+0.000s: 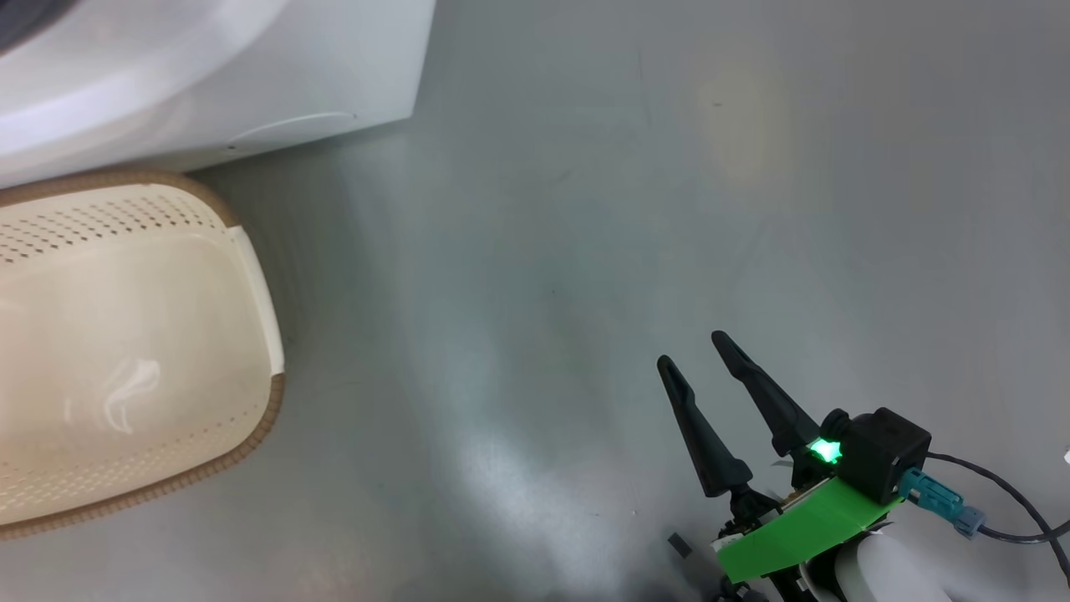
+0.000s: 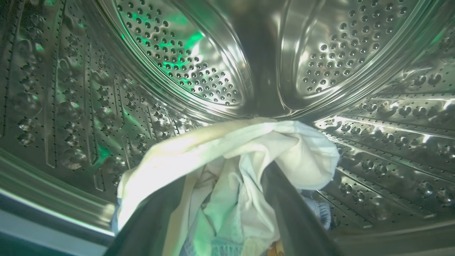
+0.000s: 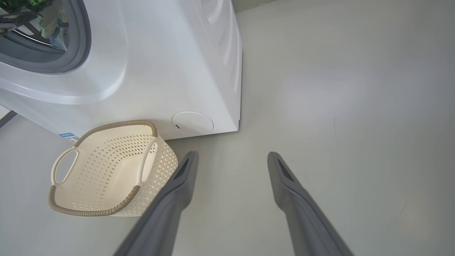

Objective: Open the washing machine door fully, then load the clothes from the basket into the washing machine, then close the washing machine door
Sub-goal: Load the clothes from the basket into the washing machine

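a plain laundry spot: a white washer [image 3: 170,64] stands on a smooth, bare grey floor [image 3: 337,106], with a cream basket [image 3: 92,212] just beside it. its drum [image 2: 64,89] is perforated steel. whether it's a home or a lab can't be told.

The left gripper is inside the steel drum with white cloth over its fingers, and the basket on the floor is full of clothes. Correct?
No: the basket is empty, as the right wrist view shows. The left gripper is inside the drum, clothes over its fingers.
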